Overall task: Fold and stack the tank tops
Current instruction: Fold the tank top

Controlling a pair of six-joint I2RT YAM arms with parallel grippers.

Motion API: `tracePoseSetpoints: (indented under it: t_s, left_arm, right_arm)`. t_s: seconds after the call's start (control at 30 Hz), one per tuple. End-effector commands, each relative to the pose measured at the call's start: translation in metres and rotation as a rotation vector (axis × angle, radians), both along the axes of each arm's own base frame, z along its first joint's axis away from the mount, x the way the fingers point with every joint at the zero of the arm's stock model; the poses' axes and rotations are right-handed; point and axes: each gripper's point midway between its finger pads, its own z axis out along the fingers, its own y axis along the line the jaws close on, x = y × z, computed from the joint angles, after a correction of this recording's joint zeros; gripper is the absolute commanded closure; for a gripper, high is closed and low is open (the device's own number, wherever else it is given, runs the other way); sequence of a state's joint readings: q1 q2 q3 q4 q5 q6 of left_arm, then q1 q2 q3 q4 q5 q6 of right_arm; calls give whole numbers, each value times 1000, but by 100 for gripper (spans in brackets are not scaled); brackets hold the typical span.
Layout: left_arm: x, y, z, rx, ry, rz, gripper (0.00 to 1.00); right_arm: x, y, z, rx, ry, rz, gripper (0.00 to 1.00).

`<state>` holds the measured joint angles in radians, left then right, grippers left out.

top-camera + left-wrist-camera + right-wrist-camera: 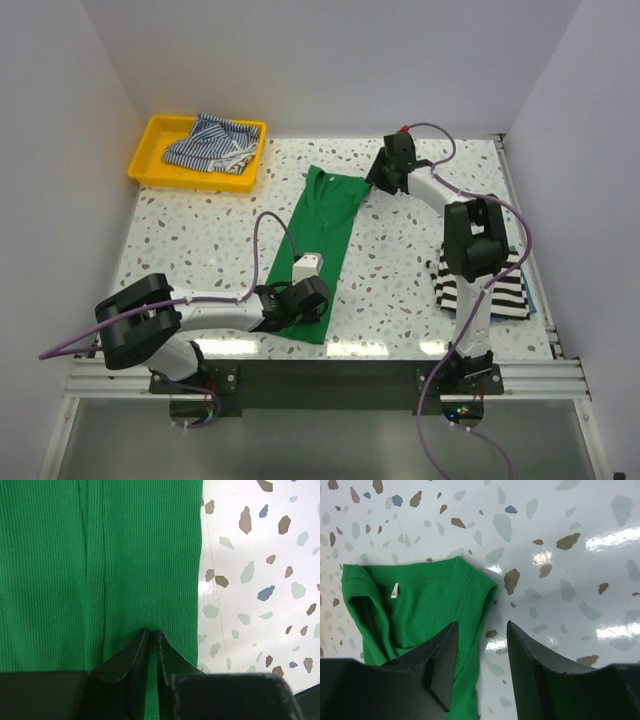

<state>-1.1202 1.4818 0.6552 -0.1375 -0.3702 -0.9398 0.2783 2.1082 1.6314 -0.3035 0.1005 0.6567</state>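
The bright green tank top lies folded into a long strip in the middle of the table. My left gripper is down on its near end, close to the hem. In the left wrist view its jaws are pressed almost together, pinching a thin ridge of green cloth. My right gripper is at the strip's far right corner. It stands open, with one finger over the green shoulder and the other over bare table. The black-and-white striped tank top lies folded at the right. The blue-and-white striped one sits crumpled in the tray.
A yellow tray stands at the far left corner of the speckled table. The right arm reaches over the black-and-white top. White walls close in the table on three sides.
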Motion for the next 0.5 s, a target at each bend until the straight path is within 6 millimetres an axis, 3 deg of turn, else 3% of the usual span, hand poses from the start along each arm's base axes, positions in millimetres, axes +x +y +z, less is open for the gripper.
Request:
tracePoseSetpoints:
  t_s: [0.0, 0.23, 0.47]
  left_arm:
    - [-16, 12, -18, 44, 60, -46, 84]
    - [-19, 14, -22, 50, 75, -57, 84]
    - [-21, 15, -23, 57, 81, -71, 84]
  right_arm:
    - [16, 14, -9, 117, -35, -6, 54]
    - [21, 16, -32, 154, -28, -46, 55]
    - [22, 18, -43, 183, -35, -79, 59]
